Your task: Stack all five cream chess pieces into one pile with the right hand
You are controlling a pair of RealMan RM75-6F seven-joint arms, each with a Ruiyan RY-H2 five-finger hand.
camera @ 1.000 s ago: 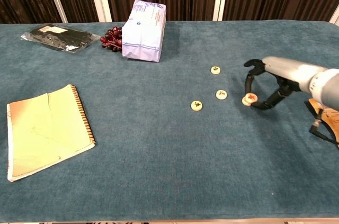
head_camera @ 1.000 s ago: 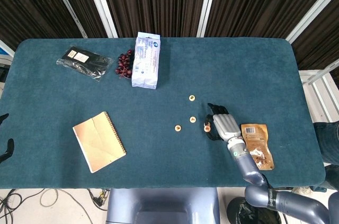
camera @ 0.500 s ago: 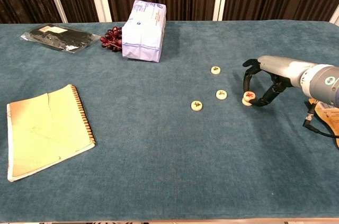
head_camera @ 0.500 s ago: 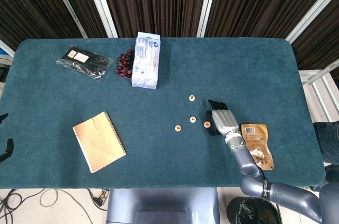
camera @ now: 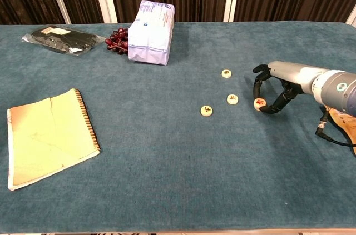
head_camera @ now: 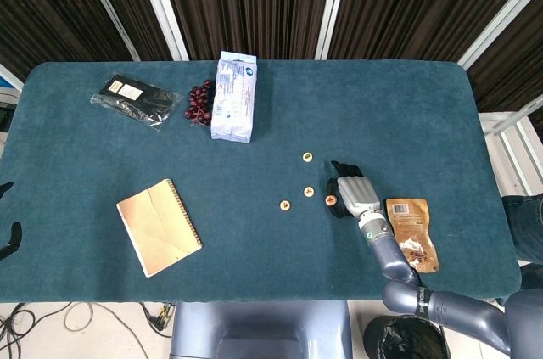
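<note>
Where the teal table is scanned from its left side, a spiral-bound notebook is seen lying flat near the front edge, and a black packet is found toward the back. Just right of the packet, a bunch of dark red grapes is lodged against a white and lilac pouch. Right of centre, three cream chess pieces lie flat and apart from one another: the nearest piece, a middle piece and a far piece. A fourth disc, the red-marked piece, is pinched between the thumb and a finger of the right hand, whose dark fingers are curled around it close to the cloth; whether it is lifted clear of the table cannot be told. A fifth piece cannot be made out. Beside that wrist, at the right edge, a brown snack sachet lies flat. Only dark fingertips of the left hand are seen at the frame's left edge, and its state cannot be judged.
</note>
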